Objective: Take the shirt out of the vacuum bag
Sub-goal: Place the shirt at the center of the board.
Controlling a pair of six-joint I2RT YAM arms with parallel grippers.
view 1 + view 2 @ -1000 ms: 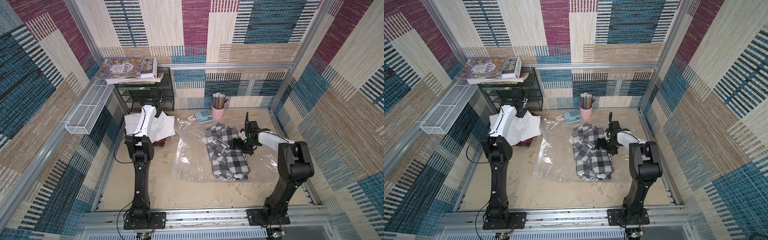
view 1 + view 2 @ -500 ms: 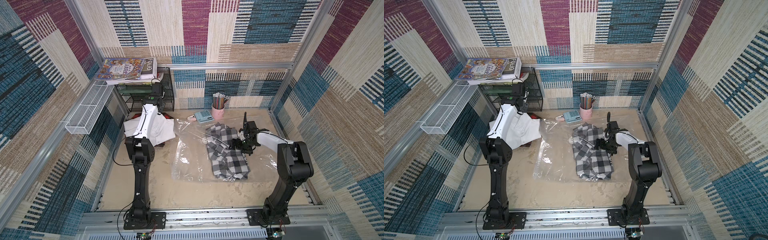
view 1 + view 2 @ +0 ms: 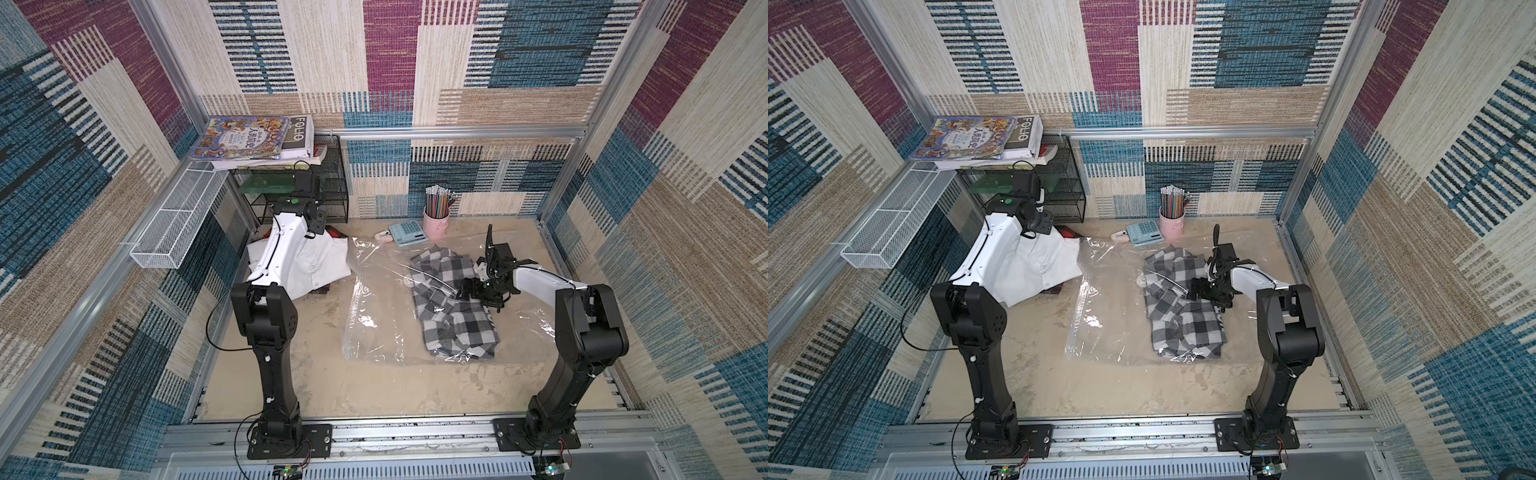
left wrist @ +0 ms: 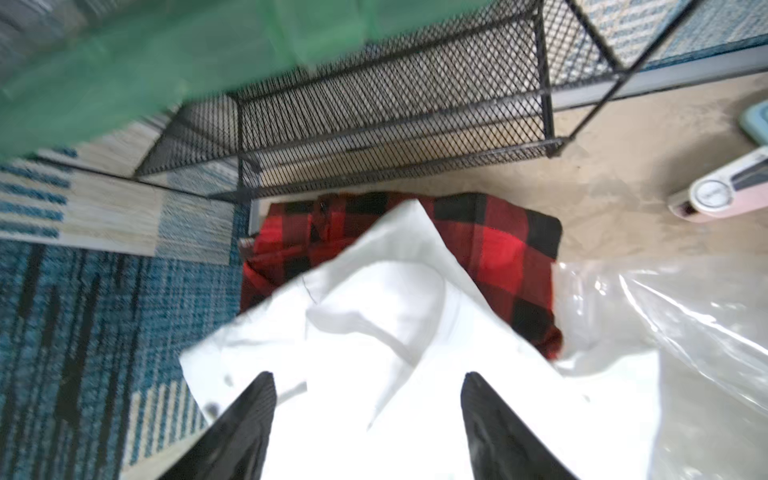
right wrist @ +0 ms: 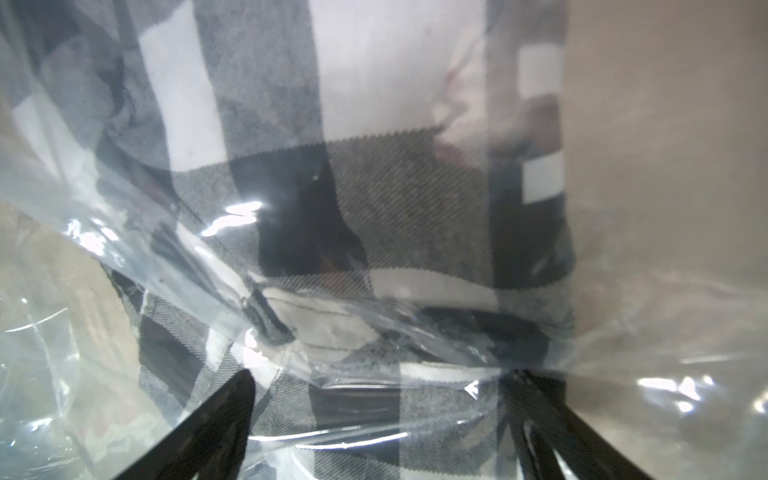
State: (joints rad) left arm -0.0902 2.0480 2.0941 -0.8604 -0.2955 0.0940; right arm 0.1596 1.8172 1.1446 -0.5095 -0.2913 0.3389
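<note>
Both spread, empty | left pincer [image 4: 368, 376] above white shirt [image 4: 374, 311] | right pincer [image 5: 382, 374] over check shirt [image 3: 453, 307] in bag [image 3: 374, 328] on surface [image 3: 374, 386] | likely soft, light, film slick: pinch cloth fold, not plastic.

Patchwork woven walls [image 3: 390, 62] in blue, maroon and beige enclose a beige floor [image 3: 374, 386] and a black mesh shelf [image 3: 334, 187].

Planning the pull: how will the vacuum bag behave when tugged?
The vacuum bag probably flops and bunches: its film lies creased. Glossy sheen suggests slipperiness. Likely light, it may drag with the black-and-white checked shirt.
</note>
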